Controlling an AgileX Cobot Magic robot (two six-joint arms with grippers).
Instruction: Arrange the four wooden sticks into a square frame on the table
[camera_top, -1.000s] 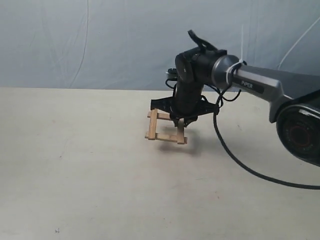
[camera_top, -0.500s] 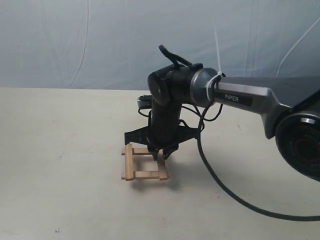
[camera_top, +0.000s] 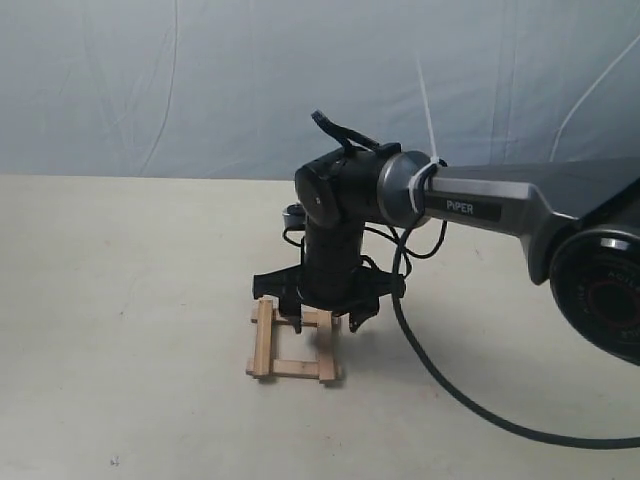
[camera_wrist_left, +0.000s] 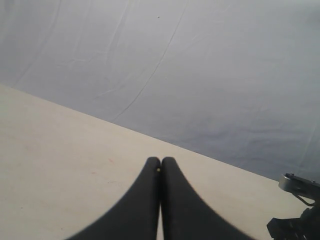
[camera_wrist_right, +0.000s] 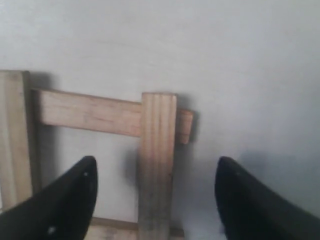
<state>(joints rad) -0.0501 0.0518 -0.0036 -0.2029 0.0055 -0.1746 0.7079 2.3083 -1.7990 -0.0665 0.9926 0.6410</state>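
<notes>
The four wooden sticks lie as a square frame on the table (camera_top: 120, 330), ends overlapping: left stick (camera_top: 263, 338), near stick (camera_top: 290, 369), right stick (camera_top: 328, 348), far stick (camera_top: 305, 316). My right gripper (camera_top: 326, 320) points down just above the frame, open, its fingers astride the right stick without touching it. In the right wrist view that stick (camera_wrist_right: 157, 150) runs between the open gripper (camera_wrist_right: 155, 165), crossing over another stick (camera_wrist_right: 90, 112); a third (camera_wrist_right: 12, 140) shows at the edge. My left gripper (camera_wrist_left: 161, 161) is shut on nothing, over bare table, away from the frame.
A grey-blue cloth backdrop (camera_top: 200, 80) rises behind the table's far edge. The right arm (camera_top: 480, 205) and its black cable (camera_top: 440, 385) stretch in from the right. Part of the right arm's wrist (camera_wrist_left: 300, 210) shows in the left wrist view.
The right gripper carried the frame toward the near left, set it on the table and opened off the right stick. The left gripper has no earlier frame.
</notes>
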